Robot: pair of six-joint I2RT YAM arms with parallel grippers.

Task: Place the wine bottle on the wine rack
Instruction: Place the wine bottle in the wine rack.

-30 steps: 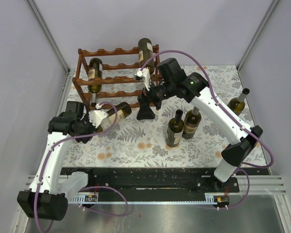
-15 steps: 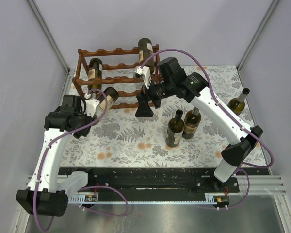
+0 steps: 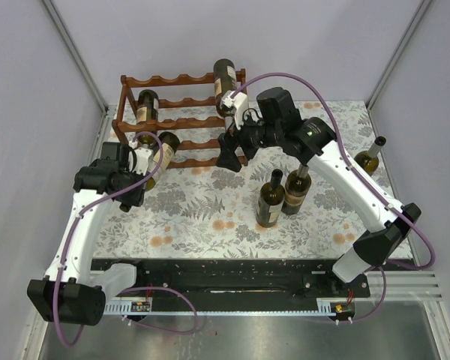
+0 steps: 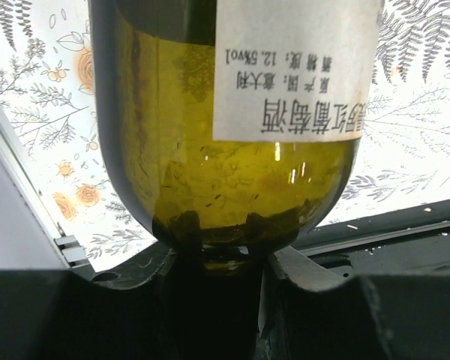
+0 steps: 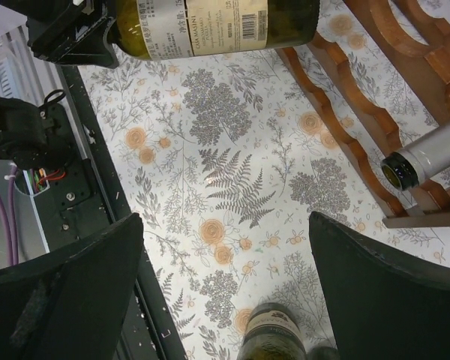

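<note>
The wine bottle [image 3: 163, 150], olive-green glass with a cream label, lies nearly level with its base pointing at the wine rack [image 3: 181, 120]. My left gripper [image 3: 143, 163] is shut on its neck, just in front of the rack's lower left rails. In the left wrist view the wine bottle [image 4: 225, 127] fills the frame and the left gripper [image 4: 221, 262] clamps the neck below its shoulder. My right gripper [image 3: 232, 129] hangs wide open by the rack's right end. The right gripper [image 5: 225, 292] holds nothing, and the held wine bottle [image 5: 210, 26] shows at the top of the right wrist view.
One bottle [image 3: 145, 109] lies in the rack's left side and another [image 3: 225, 75] on its top right. A bottle neck [image 5: 427, 157] sticks out of the rack [image 5: 345, 105]. Two bottles [image 3: 270, 199] [image 3: 296, 191] stand mid-table, a third [image 3: 367, 159] at the right. Walls close in on both sides.
My left arm has turned the bottle at the rack's front. The right gripper has shifted slightly back and right, still open.
</note>
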